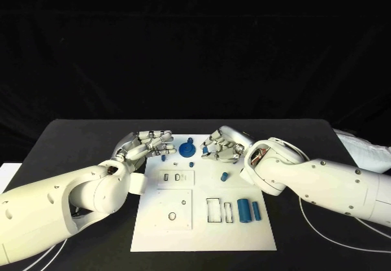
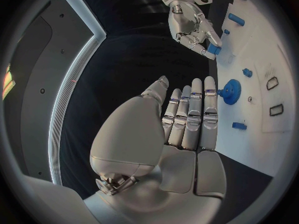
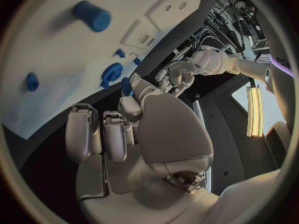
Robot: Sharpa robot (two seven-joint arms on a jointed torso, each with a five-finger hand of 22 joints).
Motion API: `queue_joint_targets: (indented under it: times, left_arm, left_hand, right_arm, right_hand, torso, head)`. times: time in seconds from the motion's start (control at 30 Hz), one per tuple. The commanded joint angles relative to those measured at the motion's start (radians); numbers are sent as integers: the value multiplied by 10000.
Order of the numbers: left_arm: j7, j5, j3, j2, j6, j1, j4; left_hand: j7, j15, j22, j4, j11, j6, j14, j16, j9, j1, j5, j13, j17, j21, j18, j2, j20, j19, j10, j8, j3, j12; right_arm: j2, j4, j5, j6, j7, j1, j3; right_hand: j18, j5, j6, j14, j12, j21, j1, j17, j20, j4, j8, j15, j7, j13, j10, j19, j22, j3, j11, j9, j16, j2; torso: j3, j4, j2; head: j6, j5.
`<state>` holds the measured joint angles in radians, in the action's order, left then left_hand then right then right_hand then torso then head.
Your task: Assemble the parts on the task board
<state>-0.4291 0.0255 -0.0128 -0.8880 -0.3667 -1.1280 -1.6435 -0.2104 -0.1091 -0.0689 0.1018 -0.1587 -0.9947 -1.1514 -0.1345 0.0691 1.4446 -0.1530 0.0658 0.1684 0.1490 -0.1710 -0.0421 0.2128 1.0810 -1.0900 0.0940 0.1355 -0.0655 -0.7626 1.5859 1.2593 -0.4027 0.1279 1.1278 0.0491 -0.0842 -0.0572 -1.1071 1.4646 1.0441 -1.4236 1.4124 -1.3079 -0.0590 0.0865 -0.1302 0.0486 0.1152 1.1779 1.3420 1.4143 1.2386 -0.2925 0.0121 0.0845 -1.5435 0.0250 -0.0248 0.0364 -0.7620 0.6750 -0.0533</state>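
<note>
Just past the tips of the left hand (image 1: 145, 145) a blue gear (image 1: 187, 150) is already seated at the far end of the task board (image 1: 204, 237), so at least that bit looks done. Plenty seems to be left though: two blue cylinders (image 1: 248, 210) are lying loose at the near end beside an empty rectangular outline, a small blue peg (image 1: 224, 176) is standing mid-board, and several slots are unfilled.

The left hand's fingers (image 2: 194, 115) are stretched out straight and side by side, nothing held, hovering at the board's far left edge with the tips almost at the gear.

The right hand (image 1: 221, 148) is hunched over the far end just right of the gear, fingers curled downward. A small blue part (image 2: 214, 49) is seen pinched at its fingertips in the left wrist view, and a blue sliver is caught between thumb and finger in the right wrist view too. Probably a placement is being lined up near the gear.
</note>
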Motion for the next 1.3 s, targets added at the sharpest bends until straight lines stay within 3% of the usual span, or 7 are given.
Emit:
queue_joint_targets:
  times: [0.03, 0.23, 0.3, 0.63, 1.03, 1.3]
  left_arm:
    - [-133, 150, 7, -11, 119, -7, 59]
    - [-172, 160, 9, -39, 115, -9, 145]
    - [-179, 166, 9, -44, 112, -10, 160]
    - [-186, 182, 10, -47, 115, -12, 140]
    - [-173, 183, 11, -59, 115, -14, 123]
    - [-157, 184, 11, -49, 132, -14, 117]
  left_hand:
    - [-44, 23, 11, -64, -7, -9, -64, 44, -11, -5, 67, -11, 17, -53, -111, 58, -6, 47, 65, -36, 1, 34]
    - [-44, 22, 11, -67, -7, -9, -64, 47, -11, -6, 67, -11, 18, -56, -110, 58, -6, 48, 66, -38, 1, 33]
    - [-44, 22, 11, -67, -7, -9, -64, 47, -11, -6, 67, -11, 18, -56, -110, 58, -6, 48, 66, -38, 1, 33]
    - [-44, 22, 11, -67, -7, -9, -64, 47, -11, -6, 67, -11, 18, -56, -110, 58, -6, 48, 66, -38, 1, 33]
    - [-44, 23, 11, -77, -7, -9, -66, 53, -11, -3, 67, -11, 21, -62, -110, 61, -6, 51, 69, -42, 5, 33]
    - [-45, 23, 11, -80, -7, -8, -67, 55, -10, -3, 67, -11, 23, -65, -110, 62, -6, 52, 71, -44, 6, 33]
  right_arm:
    - [210, 193, 560, 123, 700, -116, -11]
    - [617, 269, 1220, 197, 986, -282, -51]
    - [751, 230, 1341, 226, 1051, -320, -81]
    - [1495, -279, 1803, 371, 1367, -663, -229]
    - [1706, -545, 2005, 610, 1509, -737, -268]
    - [1748, -608, 2047, 832, 1524, -764, -278]
  right_hand:
    - [160, -19, -342, 949, -68, 10, 64, -2173, 73, -26, -21, 75, -220, -50, -70, 12, -19, -44, -8, 62, 34, -160]
    - [159, -33, -320, 951, -423, 17, 30, -2182, 72, -59, -11, 69, -207, -304, -215, 10, -27, -52, 2, 53, 30, -159]
    - [159, -33, -319, 952, -440, 18, 29, -2186, 71, -61, -11, 69, -206, -316, -221, 9, -28, -53, 2, 52, 28, -159]
    - [156, -20, -295, 947, -937, 31, -16, -2168, 68, -113, 0, 63, -196, -677, -396, 3, -46, -96, 9, 39, 42, -194]
    - [155, -10, -283, 945, -1325, 41, -126, -2155, 61, -160, 7, 55, -184, -969, -499, 2, -55, -75, 19, 26, 54, -106]
    - [149, 11, -190, 920, -3235, 69, -320, -2055, 35, -197, 79, 29, -141, -2410, -1116, -10, -89, -146, 51, -29, 133, -35]
  torso:
    - [-41, 67, 5]
    - [-62, 76, -4]
    - [-43, 57, 2]
    - [-26, 83, -21]
    - [-13, 39, -18]
    - [-11, 45, -12]
  head:
    - [56, 77]
    - [117, 184]
    - [140, 221]
    - [250, 324]
    - [379, 401]
    - [427, 415]
